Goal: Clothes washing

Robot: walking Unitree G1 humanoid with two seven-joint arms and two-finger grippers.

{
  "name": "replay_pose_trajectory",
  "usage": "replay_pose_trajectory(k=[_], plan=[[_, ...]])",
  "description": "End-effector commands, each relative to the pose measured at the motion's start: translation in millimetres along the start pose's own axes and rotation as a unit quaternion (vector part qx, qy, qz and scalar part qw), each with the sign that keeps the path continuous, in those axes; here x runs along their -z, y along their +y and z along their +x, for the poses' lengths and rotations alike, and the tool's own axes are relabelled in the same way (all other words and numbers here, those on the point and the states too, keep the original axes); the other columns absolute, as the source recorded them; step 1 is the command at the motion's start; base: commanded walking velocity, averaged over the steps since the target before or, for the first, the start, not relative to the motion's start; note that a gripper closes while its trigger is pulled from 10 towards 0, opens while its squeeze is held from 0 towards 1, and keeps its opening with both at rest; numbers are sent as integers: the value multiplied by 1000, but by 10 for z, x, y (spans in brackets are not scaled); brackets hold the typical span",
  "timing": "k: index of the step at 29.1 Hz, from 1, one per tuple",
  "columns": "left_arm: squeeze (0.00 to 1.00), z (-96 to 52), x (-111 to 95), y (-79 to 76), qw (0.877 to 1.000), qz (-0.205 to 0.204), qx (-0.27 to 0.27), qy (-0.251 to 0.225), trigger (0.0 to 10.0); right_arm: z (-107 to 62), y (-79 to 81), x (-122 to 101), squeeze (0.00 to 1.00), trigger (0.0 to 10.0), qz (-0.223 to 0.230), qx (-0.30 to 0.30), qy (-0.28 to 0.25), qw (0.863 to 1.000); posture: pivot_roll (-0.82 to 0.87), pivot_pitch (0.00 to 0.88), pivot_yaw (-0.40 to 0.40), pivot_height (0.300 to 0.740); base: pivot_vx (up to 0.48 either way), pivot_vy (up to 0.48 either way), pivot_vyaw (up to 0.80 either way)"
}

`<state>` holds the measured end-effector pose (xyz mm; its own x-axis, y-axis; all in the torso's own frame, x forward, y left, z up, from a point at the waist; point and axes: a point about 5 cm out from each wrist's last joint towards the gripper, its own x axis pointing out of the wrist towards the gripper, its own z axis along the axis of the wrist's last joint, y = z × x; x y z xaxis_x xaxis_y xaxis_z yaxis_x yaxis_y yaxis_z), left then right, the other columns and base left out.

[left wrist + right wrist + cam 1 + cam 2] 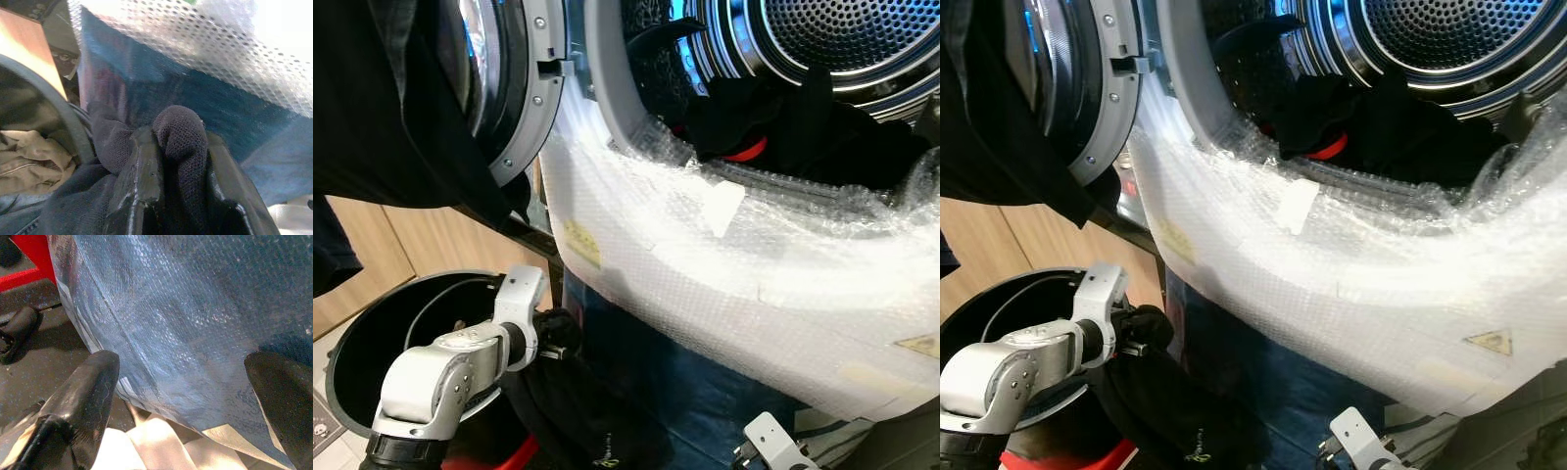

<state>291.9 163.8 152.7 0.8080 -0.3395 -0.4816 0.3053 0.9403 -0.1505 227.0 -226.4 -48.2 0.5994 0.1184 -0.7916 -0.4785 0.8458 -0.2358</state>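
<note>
My left gripper (558,338) hangs beside the black laundry basket (352,333) at the lower left. It is shut on a black knit garment (180,127), which bulges up between the fingers and trails down below the gripper (578,411). The washing machine's drum (842,34) is open at the upper right, with dark clothes (803,127) and a red piece (744,152) lying in its mouth. My right gripper (181,367) is low in front of the machine, open, its fingers (88,391) spread before the blue lower panel, with nothing between them.
Bubble wrap (724,264) covers the machine's front below the opening. The round door (524,88) stands open at the upper left, with a dark cloth (391,117) draped over it. Beige clothing (29,161) lies in the basket. A wooden cabinet (421,245) is behind it.
</note>
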Motion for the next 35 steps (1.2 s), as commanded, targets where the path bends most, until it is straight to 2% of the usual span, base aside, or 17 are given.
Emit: replay_pose_trajectory(k=[1,8,9,14,20,23,30,32,35], plan=[[0,-55,-47,24,1000,6,-14,-13,0,-18,-116,-96,0,10000,11,15,-26,999,148,0,-74,740,0,0,0],[0,-106,24,32,1000,14,-22,3,0,-23,-197,-183,0,10000,12,28,-36,999,157,0,-77,740,0,0,0],[0,-138,48,91,999,25,-45,11,0,-22,-209,-207,0,10000,12,30,-39,999,160,0,-76,740,0,0,0],[0,-227,91,217,995,32,-88,23,0,-20,-217,-234,0,10000,12,32,-44,998,168,0,-75,740,0,0,0],[0,-264,81,218,996,27,-88,17,0,-11,-198,-258,0,10000,14,27,-48,998,177,0,-77,740,0,0,0],[0,-306,103,231,994,39,-98,29,0,-8,-200,-270,0,10000,15,29,-49,998,178,0,-74,740,0,0,0],[0,-503,193,497,981,44,-182,45,0,-1,-187,-292,0,10000,19,28,-54,998,192,13,-72,740,0,0,0],[0,-526,173,528,980,43,-191,39,0,3,-177,-300,0,10000,19,27,-55,998,196,12,-74,740,0,0,0],[0,-487,106,487,982,46,-184,25,0,7,-177,-326,0,10000,17,26,-58,998,190,13,-72,740,0,0,0]])
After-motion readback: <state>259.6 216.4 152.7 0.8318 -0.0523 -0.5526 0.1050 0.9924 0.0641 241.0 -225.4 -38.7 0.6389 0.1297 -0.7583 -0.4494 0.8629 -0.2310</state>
